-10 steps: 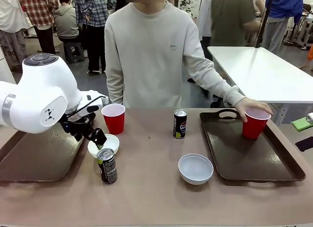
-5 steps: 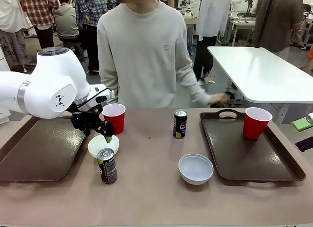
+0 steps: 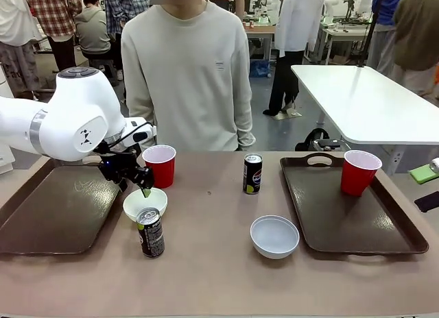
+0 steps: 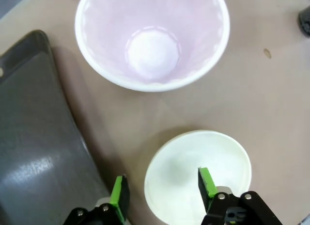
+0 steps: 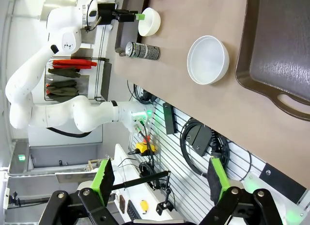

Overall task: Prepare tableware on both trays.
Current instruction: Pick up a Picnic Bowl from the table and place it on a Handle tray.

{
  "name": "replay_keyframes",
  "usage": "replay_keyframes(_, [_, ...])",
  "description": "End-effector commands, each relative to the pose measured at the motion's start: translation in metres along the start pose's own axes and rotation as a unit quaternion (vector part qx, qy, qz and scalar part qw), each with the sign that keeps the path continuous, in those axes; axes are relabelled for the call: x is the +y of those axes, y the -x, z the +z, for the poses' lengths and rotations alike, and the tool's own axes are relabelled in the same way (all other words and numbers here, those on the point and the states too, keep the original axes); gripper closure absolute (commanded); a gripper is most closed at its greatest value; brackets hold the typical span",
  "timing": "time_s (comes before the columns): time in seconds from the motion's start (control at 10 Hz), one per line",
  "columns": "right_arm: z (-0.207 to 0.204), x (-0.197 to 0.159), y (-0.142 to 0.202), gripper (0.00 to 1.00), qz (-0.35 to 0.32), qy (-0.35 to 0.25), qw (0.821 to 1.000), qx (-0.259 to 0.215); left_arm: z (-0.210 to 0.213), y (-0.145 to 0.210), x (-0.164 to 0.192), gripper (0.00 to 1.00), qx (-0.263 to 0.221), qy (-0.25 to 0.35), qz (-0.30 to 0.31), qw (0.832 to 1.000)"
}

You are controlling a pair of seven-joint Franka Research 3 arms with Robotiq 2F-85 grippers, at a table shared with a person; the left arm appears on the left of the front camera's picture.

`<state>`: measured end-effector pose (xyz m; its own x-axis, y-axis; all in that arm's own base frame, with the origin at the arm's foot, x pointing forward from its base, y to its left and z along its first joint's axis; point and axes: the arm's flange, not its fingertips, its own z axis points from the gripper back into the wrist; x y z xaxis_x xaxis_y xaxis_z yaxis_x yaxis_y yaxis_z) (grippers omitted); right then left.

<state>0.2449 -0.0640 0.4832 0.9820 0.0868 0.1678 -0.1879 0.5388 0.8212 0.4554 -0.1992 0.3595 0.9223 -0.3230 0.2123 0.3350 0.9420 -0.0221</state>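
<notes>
Tan tabletop [image 3: 212, 270] | left: dark brown rectangular plastic tray [image 3: 41, 222]; red plastic cup [image 3: 159, 167]; small white round bowl [image 3: 155, 201]; slim dark can [image 3: 150, 234] | centre: second can [image 3: 252, 174]; second bowl [image 3: 274, 236] | right: second tray [image 3: 343, 229]

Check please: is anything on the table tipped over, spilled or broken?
Nothing stands out. The left red cup, the right red cup on the right tray, both cans and both white bowls stand upright and whole. No spill shows on the table.
</notes>
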Motion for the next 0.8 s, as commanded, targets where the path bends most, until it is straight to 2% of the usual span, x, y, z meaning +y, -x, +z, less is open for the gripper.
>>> replay_keyframes(0.0, [0.0, 0.001, -0.002, 0.0, 0.01, -0.015, 1.0, -0.005, -0.009, -0.01, -0.003, 0.3, 0.02, -0.016, 0.02, 0.999])
replay_keyframes(0.1, [0.0, 0.001, -0.002, 0.0, 0.01, -0.015, 1.0, -0.005, -0.016, -0.012, 0.001, 0.57, 0.025, -0.022, 0.023, 0.999])
replay_keyframes(0.2, [0.0, 0.001, -0.002, 0.0, 0.01, -0.015, 1.0, -0.005, -0.02, -0.013, 0.003, 0.48, 0.028, -0.023, 0.025, 0.999])
replay_keyframes(0.3, [0.0, 0.001, -0.002, 0.0, 0.01, -0.015, 1.0, -0.005, -0.023, -0.013, 0.005, 0.75, 0.033, -0.023, 0.026, 0.999])
replay_keyframes(0.4, [0.0, 0.001, -0.002, 0.0, 0.01, -0.015, 1.0, -0.005, -0.023, -0.013, 0.006, 0.66, 0.035, -0.024, 0.026, 0.999])
replay_keyframes(0.5, [0.0, 0.001, -0.002, 0.0, 0.01, -0.015, 1.0, -0.005, -0.022, -0.012, 0.005, 0.93, 0.037, -0.023, 0.027, 0.999])
replay_keyframes(0.6, [0.0, 0.001, -0.002, 0.0, 0.01, -0.015, 1.0, -0.005, -0.02, -0.01, 0.005, 0.84, 0.037, -0.022, 0.029, 0.999])
replay_keyframes(0.7, [0.0, 0.001, -0.002, 0.0, 0.01, -0.015, 1.0, -0.005, -0.017, -0.007, 0.006, 1.0, 0.036, -0.028, 0.027, 0.999])
